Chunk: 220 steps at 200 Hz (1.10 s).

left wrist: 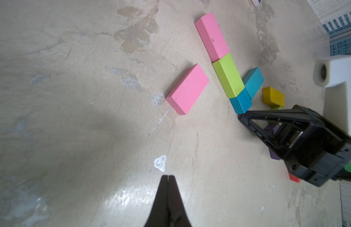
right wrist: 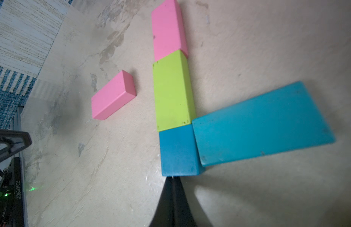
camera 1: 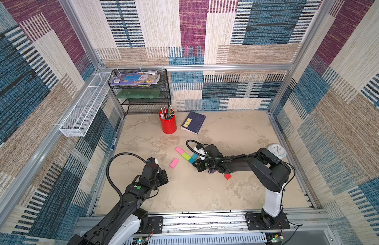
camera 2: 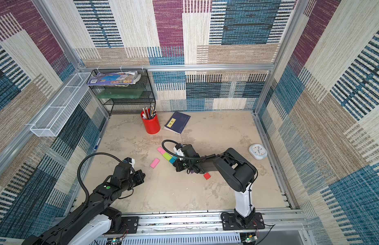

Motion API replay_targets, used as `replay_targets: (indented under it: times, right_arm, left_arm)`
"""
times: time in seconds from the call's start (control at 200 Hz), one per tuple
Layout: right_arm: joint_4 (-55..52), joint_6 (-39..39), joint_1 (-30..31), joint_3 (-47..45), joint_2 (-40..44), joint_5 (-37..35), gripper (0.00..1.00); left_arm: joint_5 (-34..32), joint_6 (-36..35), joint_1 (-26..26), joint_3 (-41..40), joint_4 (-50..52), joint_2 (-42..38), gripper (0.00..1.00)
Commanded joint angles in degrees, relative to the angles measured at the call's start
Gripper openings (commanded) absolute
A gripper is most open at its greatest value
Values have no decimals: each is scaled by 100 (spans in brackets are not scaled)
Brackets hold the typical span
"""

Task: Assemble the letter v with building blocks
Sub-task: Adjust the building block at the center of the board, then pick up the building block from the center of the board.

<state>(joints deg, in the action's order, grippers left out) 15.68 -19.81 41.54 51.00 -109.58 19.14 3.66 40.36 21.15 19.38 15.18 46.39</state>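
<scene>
Left fingers (left wrist: 163,186) and right fingers (right wrist: 177,188) are sitting closed, empty, the right at the teal square (right wrist: 178,151). The blocks are looking light, rigid, slick; grip the loose pink block (left wrist: 187,89) across its long sides.

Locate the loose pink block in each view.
Top view: loose pink block lies alone, just clear of the lime green block.
Top view: same place, beside lime green.
Left wrist: in view, apart from lime green.
Right wrist: in view, likewise apart.
Shared landmark: the lime green block.
</scene>
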Motion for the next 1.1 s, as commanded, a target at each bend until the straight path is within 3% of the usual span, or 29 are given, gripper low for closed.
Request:
replay_targets:
  times: [0.0, 0.2, 0.31, 0.376, 0.446, 0.521, 0.596, 0.631, 0.906, 1.097]
  right_arm:
    - [-143, 57, -29, 12, -18, -147, 0]
    - [-162, 156, 50, -64, 197, -164, 2]
    - [-245, 394, 304, -115, 513, -319, 13]
    - [-347, 645, 549, -68, 693, -435, 29]
    - [-504, 912, 848, 44, 808, -693, 62]
    - [-681, 1181, 1074, 221, 801, -928, 81]
    - [-777, 1376, 1151, 418, 713, -956, 100]
    - [-844, 1474, 1185, 533, 657, -983, 95]
    - [-1640, 2110, 1466, 1772, -273, -1631, 95]
    - [-1996, 2201, 1493, 2501, -803, -1318, 95]
  left_arm:
    - [82, -15, -6, -13, -103, -7, 1]
    - [100, -26, -6, 38, -38, -24, 1]
    - [109, -35, -19, 45, -24, -13, 6]
    - [158, -46, -23, 81, -19, 57, 17]
    - [334, -77, -87, 118, -54, 224, 36]
    - [674, -67, -257, 178, -68, 488, 52]
    - [1088, 78, -562, 175, -111, 738, 61]
    - [1336, 162, -745, 127, -206, 815, 63]
    - [2351, 529, -2042, -208, -176, 318, 71]
    - [2558, 298, -3037, -257, 452, -425, 72]
